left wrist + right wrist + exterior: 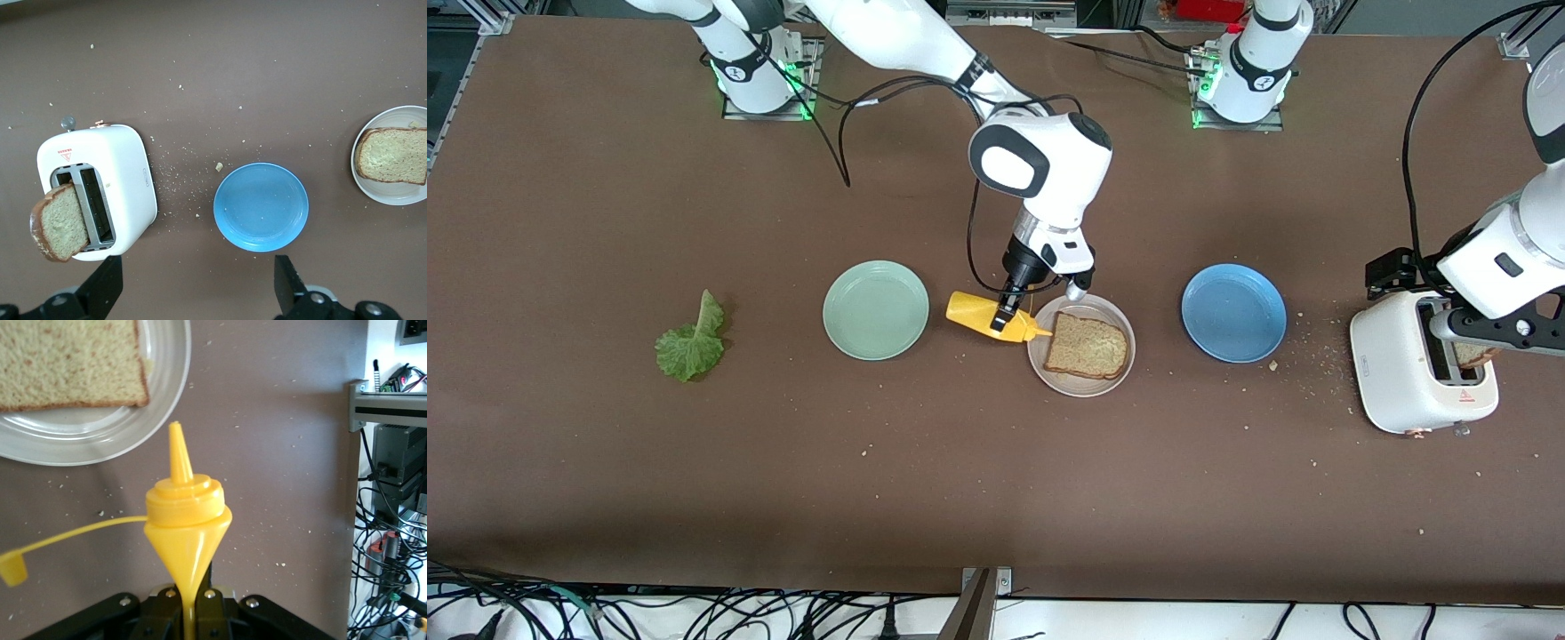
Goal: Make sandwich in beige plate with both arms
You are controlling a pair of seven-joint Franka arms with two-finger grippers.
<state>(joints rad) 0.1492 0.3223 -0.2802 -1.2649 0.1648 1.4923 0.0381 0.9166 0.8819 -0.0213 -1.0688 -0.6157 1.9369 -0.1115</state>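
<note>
The beige plate [1080,388] sits mid-table with one brown bread slice [1087,346] on it. My right gripper [1007,313] is shut on a yellow squeeze bottle [991,317], tilted, its nozzle over the plate's rim. In the right wrist view the bottle [183,520] points toward the plate [133,440] and its slice [73,363], its cap hanging open on a tether. My left gripper [1440,298] hangs open over the white toaster [1405,373], from which a second bread slice [60,223] sticks out. The lettuce leaf [691,342] lies toward the right arm's end.
A mint-green plate [876,310] lies beside the bottle, toward the right arm's end. A blue plate [1233,312] lies between the beige plate and the toaster. Crumbs are scattered around the toaster and the blue plate [261,207].
</note>
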